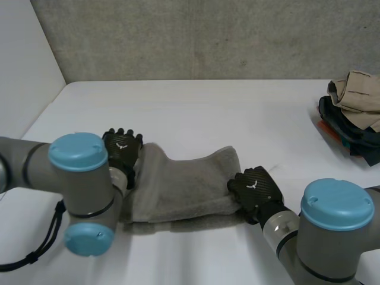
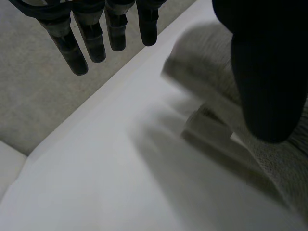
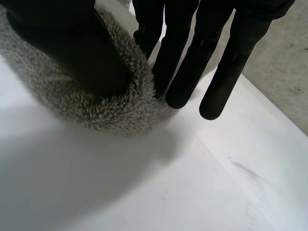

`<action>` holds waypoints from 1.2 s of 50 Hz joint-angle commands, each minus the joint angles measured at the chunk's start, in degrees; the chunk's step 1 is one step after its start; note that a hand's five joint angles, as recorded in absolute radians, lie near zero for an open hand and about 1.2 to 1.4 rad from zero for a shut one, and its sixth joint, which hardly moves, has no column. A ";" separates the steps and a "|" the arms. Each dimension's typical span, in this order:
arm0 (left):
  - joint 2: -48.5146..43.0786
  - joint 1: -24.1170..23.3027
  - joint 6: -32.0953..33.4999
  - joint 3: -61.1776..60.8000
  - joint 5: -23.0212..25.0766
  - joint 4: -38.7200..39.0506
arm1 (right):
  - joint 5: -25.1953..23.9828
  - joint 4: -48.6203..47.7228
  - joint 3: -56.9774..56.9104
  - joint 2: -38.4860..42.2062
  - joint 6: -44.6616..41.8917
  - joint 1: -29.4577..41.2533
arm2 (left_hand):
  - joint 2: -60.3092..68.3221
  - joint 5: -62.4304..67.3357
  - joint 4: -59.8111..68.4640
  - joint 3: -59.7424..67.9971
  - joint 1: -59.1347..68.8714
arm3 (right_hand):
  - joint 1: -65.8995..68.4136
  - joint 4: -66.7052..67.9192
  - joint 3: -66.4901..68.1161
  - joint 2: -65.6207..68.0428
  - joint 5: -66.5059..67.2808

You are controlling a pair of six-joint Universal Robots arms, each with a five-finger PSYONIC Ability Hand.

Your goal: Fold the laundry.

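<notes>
A grey fleecy towel [image 1: 184, 184] lies folded in a long band on the white table [image 1: 196, 113], between my two hands. My left hand [image 1: 123, 149] is at the towel's left end. In the left wrist view its fingers [image 2: 72, 45] are straight and off the cloth, and its thumb hangs over the towel [image 2: 207, 67]; the hand is open. My right hand [image 1: 256, 189] is at the towel's right end. There the towel's edge [image 3: 113, 113] is pinched between the thumb [image 3: 82, 53] and the fingers [image 3: 183, 67].
A pile of other laundry [image 1: 354, 113], beige on dark blue, sits at the table's far right edge. A grey wall runs behind the table and a white panel stands at its left.
</notes>
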 commanded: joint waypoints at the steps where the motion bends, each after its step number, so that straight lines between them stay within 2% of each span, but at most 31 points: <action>1: 10.26 0.10 1.01 -8.47 0.46 -0.16 | 2.88 2.45 2.13 -5.15 -9.41 -2.95 | 1.13 0.27 1.35 0.71 2.03 | 18.92 11.59 11.97 13.36 12.48; 5: 15.00 0.10 0.65 -10.66 0.64 -0.51 | 5.86 3.95 0.73 -6.30 -16.44 -3.49 | 0.46 -0.41 0.67 0.03 1.35 | 18.92 11.59 11.97 13.36 12.48; 11: 20.72 0.10 0.30 -12.16 0.73 -0.51 | 6.85 2.64 -4.98 -6.83 -22.97 -1.22 | 0.29 -0.58 0.50 -0.14 1.18 | 18.92 11.59 11.97 13.36 12.48; 15: 22.22 0.36 -0.40 -12.07 0.73 -0.51 | 4.83 -0.34 -10.78 -5.52 -23.50 8.18 | 0.29 -0.58 0.50 -0.14 1.18 | 18.92 11.59 11.97 13.36 12.48; 18: 22.48 0.54 -0.75 -12.07 0.64 -0.51 | -0.43 -3.77 -13.68 0.61 -24.20 16.95 | 0.12 -0.75 0.34 -0.30 1.01 | 18.92 11.59 11.97 13.36 12.48; 23: 22.13 0.80 -1.01 -12.60 0.64 -0.51 | -6.42 -3.87 -13.51 7.22 -25.61 21.29 | -0.38 -1.25 -0.17 -0.81 0.51 | 18.92 11.59 11.97 13.36 12.48; 24: 22.04 0.89 -1.36 -12.86 0.73 -0.51 | -6.86 -3.95 -13.34 7.75 -25.61 21.29 | -0.55 -1.42 -0.33 -0.98 0.34 | 13.65 6.32 6.70 8.09 7.22; 25: 21.96 0.89 -1.63 -12.87 0.73 -0.42 | -6.87 -3.95 -13.25 8.02 -25.26 21.29 | -0.55 -1.42 -0.34 -0.98 0.34 | 2.11 -5.22 -4.84 -3.45 -4.33; 26: 21.87 0.89 -1.98 -12.78 0.81 -0.42 | -6.43 -3.87 -12.99 7.85 -24.74 21.29 | -0.72 -1.59 -0.50 -1.14 0.17 | -30.15 -37.48 -37.10 -35.71 -36.58; 28: 21.78 0.54 -3.21 -12.51 0.99 -0.34 | -5.99 -3.87 -12.63 7.49 -23.94 21.21 | -0.72 -1.59 -0.50 -1.15 0.17 | -51.08 -58.41 -58.03 -56.64 -57.52; 32: 21.52 0.01 -5.76 -11.11 1.16 -0.34 | -4.76 -4.13 -10.88 3.73 -16.67 20.25 | -0.72 -1.59 -0.50 -1.15 0.17 | -51.08 -58.41 -58.03 -56.64 -57.52; 33: 21.51 -0.16 -6.20 -10.85 1.25 -0.34 | -4.67 -3.87 -9.92 -0.90 -11.42 18.32 | -0.72 -1.59 -0.50 -1.15 0.17 | -51.08 -58.41 -58.03 -56.64 -57.52; 36: 21.43 -2.09 -8.48 -9.53 3.18 -0.16 | -4.76 -3.60 -8.24 -7.51 -2.27 13.75 | -0.38 -1.25 -0.17 -0.81 0.51 | -51.08 -58.41 -58.03 -56.64 -57.52; 37: 21.25 -2.80 -9.10 -9.09 3.97 -0.16 | -4.58 -2.99 -7.72 -9.89 3.86 11.30 | -0.38 -1.25 -0.17 -0.81 0.51 | -51.08 -58.41 -58.03 -56.64 -57.52; 40: 20.37 -5.61 -12.35 -7.33 6.96 0.10 | -4.67 1.47 -7.62 -11.31 13.72 7.16 | 0.29 -0.58 0.50 -0.14 1.18 | -51.08 -58.41 -58.03 -56.64 -57.52; 42: 19.41 -7.10 -14.89 -6.02 8.54 -0.16 | -4.67 5.43 -8.41 -11.58 17.18 5.31 | 0.62 -0.24 0.84 0.20 1.52 | -51.08 -58.41 -58.03 -56.64 -57.52; 47: 14.32 -9.83 -18.15 -2.59 9.69 -0.60 | -4.93 14.31 -11.40 -10.53 21.41 -0.76 | 0.96 0.10 1.18 0.54 1.86 | -51.08 -58.41 -58.03 -56.64 -57.52; 51: 8.61 -10.45 -18.16 0.31 8.46 -3.23 | -5.11 17.49 -14.12 -6.50 21.32 -1.38 | 1.63 0.77 1.85 1.21 2.53 | -51.08 -58.41 -58.03 -56.64 -57.52; 55: 3.86 -10.36 -17.98 2.51 4.25 -7.88 | -5.02 18.63 -19.04 0.71 21.76 -0.77 | 2.31 1.44 2.53 1.88 3.20 | -51.08 -58.41 -58.03 -56.64 -57.52; 60: 1.21 -10.71 -17.28 1.91 -0.93 -13.86 | -10.10 23.10 -24.66 6.51 21.85 -0.68 | 2.31 1.44 2.52 1.88 3.20 | -51.08 -58.41 -58.03 -56.64 -57.52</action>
